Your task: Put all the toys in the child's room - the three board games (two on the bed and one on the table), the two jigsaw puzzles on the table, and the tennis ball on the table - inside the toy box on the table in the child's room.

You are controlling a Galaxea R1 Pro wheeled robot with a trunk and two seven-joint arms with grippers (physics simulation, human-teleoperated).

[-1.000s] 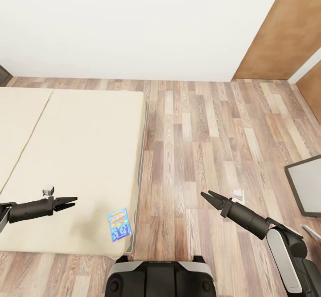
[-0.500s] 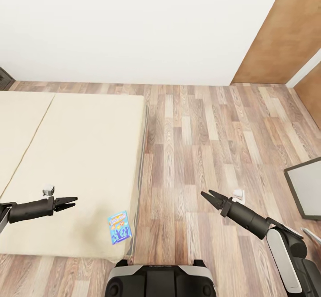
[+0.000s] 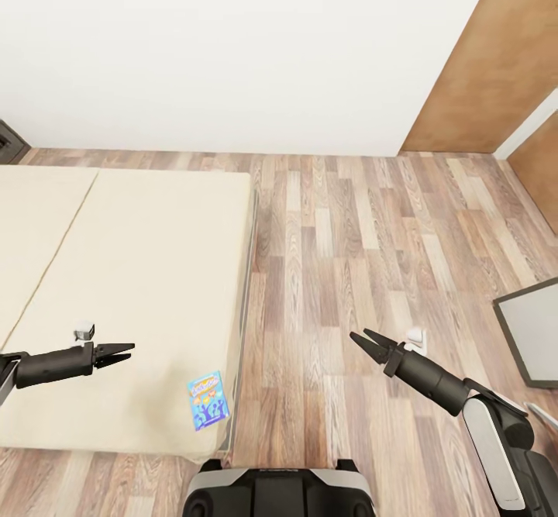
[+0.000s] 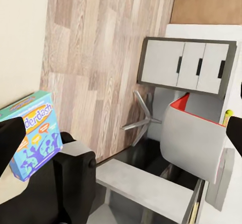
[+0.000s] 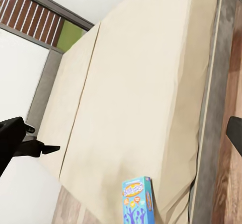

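Tilting your torso up slightly, you are widening the view. Both the left gripper [image 3: 122,351] and right gripper [image 3: 363,339] are hanging open and empty; the small blue board game [image 3: 208,401] is lying at the bed [image 3: 155,269]'s near corner, awaiting pickup.

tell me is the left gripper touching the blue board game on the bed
Apart. The head view shows bare beige mattress between the left gripper and the blue board game, which lies flat near the bed corner.
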